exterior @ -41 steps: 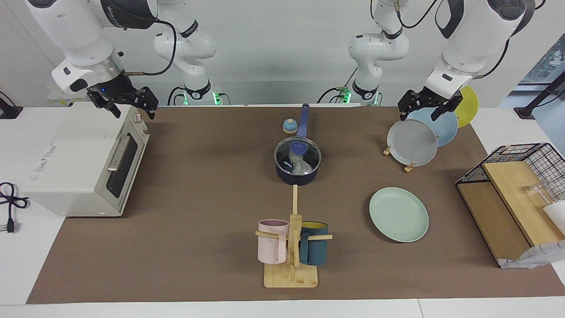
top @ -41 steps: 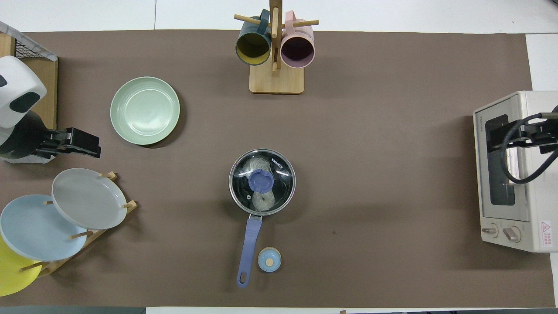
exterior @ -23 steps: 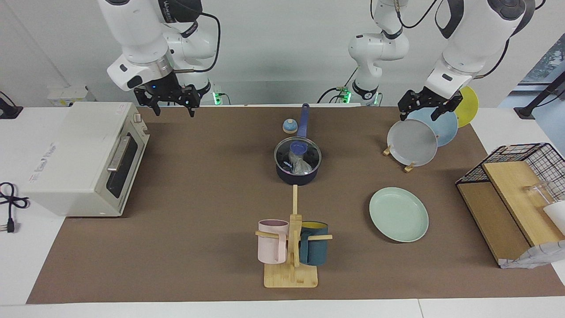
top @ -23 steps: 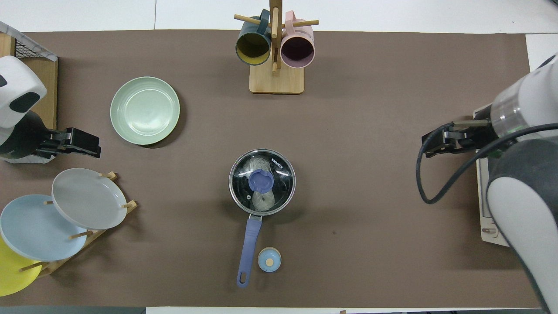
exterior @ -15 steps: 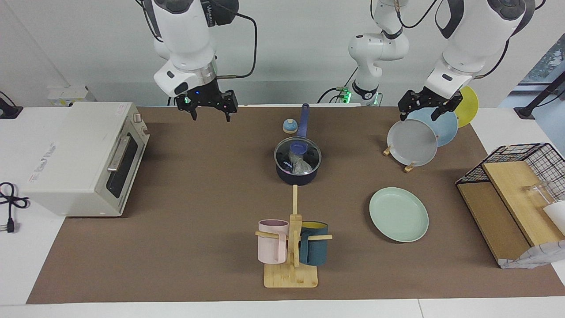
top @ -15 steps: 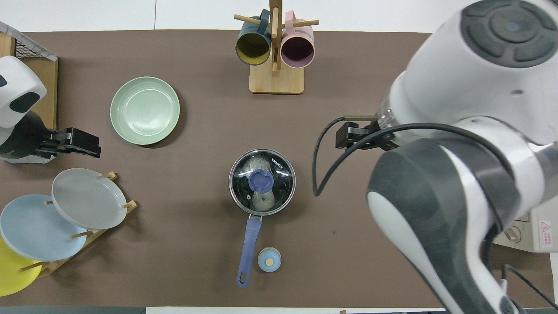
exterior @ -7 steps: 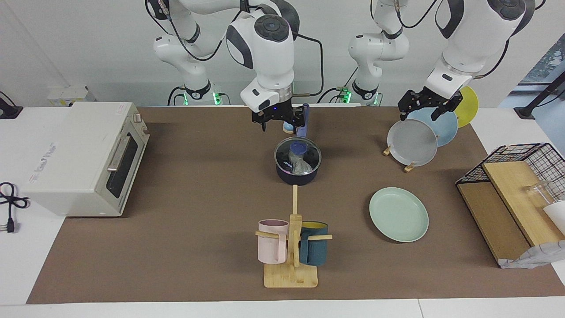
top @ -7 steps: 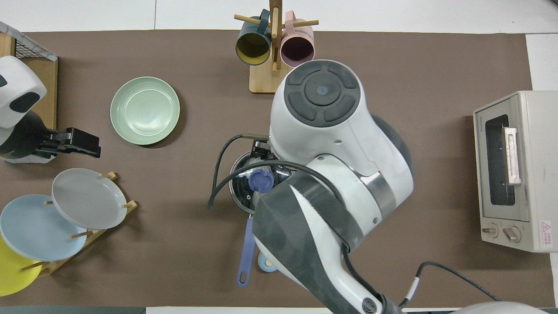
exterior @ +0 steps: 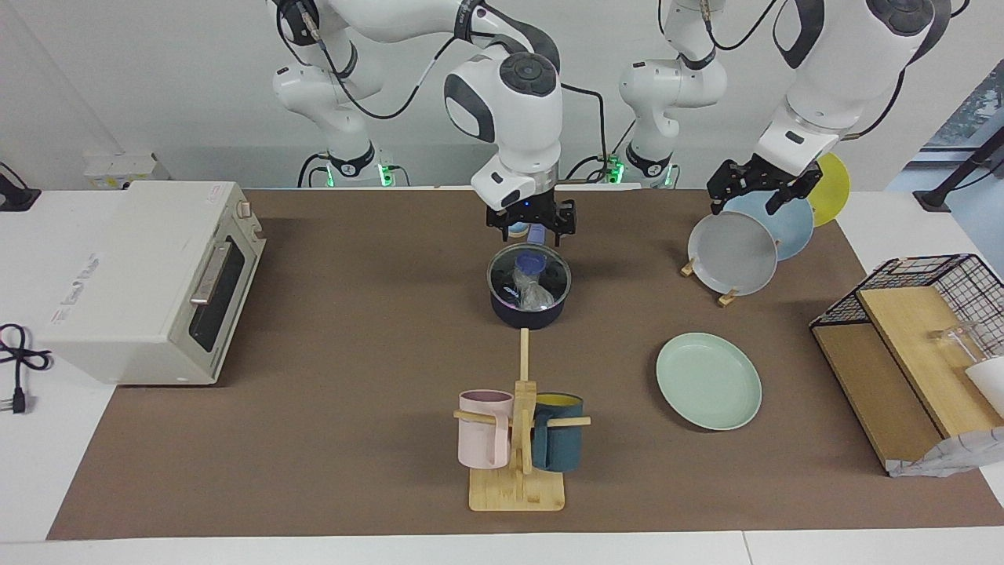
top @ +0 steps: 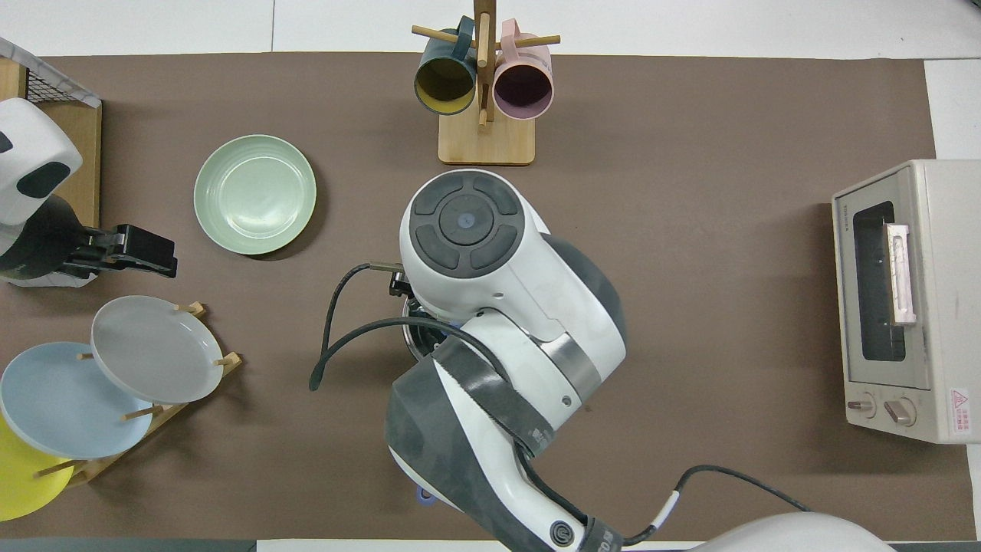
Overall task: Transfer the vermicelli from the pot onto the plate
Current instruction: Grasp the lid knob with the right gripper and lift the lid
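Brown mat, two arms: right gripper (exterior: 529, 229) spread wide, empty, over the one lidded pot (exterior: 528, 302) with vermicelli (exterior: 535, 295); left gripper (exterior: 754, 194) open over three racked plates (exterior: 732, 253). One mint plate (exterior: 708, 380), two mugs (exterior: 484, 439) farthest.

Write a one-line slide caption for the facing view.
Right tool hangs open above the lidded pot of vermicelli; left tool waits open over the plate rack.

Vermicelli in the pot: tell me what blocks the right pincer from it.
The glass lid with a blue knob sits on the pot, covering the vermicelli. The right pincer, open, hangs just above the lid. The lid must come off first.
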